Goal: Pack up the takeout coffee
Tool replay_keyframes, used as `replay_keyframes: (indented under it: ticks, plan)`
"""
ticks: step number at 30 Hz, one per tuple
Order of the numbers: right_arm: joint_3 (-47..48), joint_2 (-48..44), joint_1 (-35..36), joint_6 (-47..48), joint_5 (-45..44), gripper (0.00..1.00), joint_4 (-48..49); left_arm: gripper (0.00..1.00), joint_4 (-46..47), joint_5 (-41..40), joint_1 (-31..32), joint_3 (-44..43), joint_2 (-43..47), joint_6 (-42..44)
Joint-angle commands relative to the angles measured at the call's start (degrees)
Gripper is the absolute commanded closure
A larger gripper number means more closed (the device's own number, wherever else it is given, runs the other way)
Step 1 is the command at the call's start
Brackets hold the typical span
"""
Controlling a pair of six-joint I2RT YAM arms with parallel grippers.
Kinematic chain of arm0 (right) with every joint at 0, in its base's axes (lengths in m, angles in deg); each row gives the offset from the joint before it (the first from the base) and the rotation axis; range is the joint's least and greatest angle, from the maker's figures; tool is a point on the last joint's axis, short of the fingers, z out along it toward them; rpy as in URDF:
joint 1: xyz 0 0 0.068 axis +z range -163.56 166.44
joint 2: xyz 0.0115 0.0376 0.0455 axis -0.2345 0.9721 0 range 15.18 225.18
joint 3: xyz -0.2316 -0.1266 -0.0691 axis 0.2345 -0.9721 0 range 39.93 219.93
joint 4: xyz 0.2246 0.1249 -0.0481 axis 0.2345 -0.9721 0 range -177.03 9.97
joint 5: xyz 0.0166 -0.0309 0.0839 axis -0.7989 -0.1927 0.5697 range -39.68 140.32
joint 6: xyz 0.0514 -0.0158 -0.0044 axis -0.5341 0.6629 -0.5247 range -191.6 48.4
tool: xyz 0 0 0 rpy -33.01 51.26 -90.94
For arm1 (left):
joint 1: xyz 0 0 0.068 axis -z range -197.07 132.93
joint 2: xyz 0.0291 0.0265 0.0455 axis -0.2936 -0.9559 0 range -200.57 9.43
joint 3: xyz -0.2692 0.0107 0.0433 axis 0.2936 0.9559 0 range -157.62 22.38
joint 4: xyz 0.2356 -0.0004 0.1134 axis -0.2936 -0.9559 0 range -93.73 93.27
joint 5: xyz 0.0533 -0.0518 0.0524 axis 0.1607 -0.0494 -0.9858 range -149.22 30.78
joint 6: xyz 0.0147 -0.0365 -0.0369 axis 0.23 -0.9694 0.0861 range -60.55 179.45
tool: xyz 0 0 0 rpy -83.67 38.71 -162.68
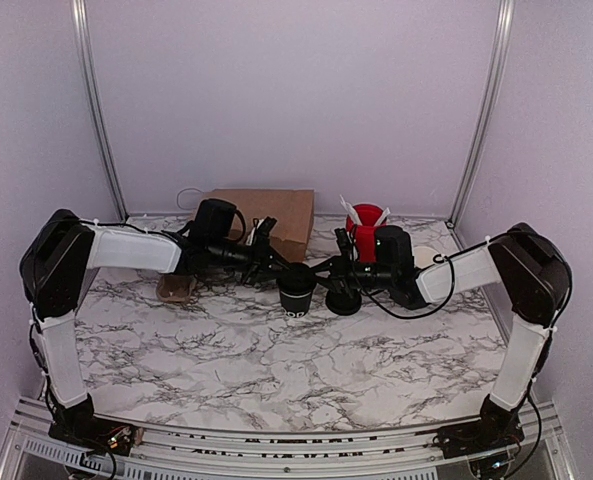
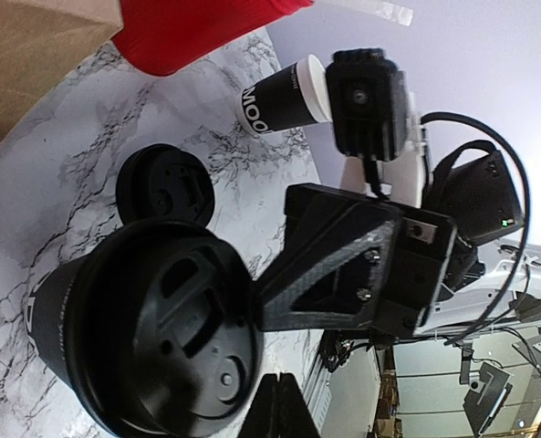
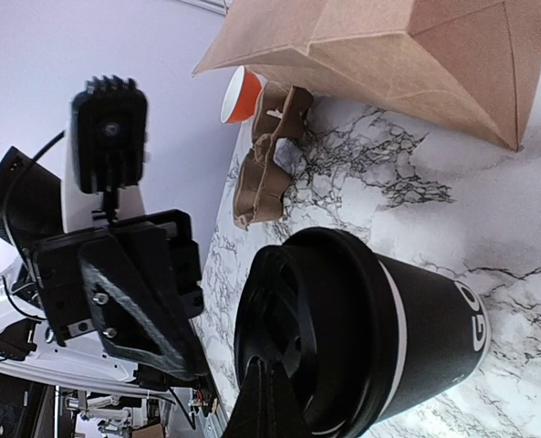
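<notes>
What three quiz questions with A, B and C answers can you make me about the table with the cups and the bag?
1. Where on the table is the brown paper bag?
A. At the front edge
B. At the back, behind the cups
C. Off to the far right corner

2. What colour is the cup with white sticks?
A. Green
B. Yellow
C. Red

3. How is the black cup in the middle?
A. Standing up with a lid on it
B. Standing up with no lid
C. Tipped over on its side

Answers:
1 B, since the top view shows the bag at the far end by the back wall.
2 C, since its body is bright red.
3 A, since both wrist views show a black lid covering its top.
</notes>
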Motion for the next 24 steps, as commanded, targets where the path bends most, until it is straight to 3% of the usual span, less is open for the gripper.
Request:
replay_keyframes:
  ticks: [1, 12, 24]
  plan:
    - [0.0, 1.8, 0.0, 0.5, -0.9, 1.00, -5.3, 1.00, -1.8, -0.1, -0.2, -2.5, 5.2, 1.4]
    - [0.1, 2.4, 0.1, 0.2, -0.8, 1.00, -5.0, 1.00, -1.8, -2.5, -1.5, 1.9, -7.1, 0.5]
    - [7.5, -2.3, 0.6, 2.4, 0.8, 1.00, -4.4, 1.00, -11.8, -5.8, -1.4, -1.2, -5.6, 6.4]
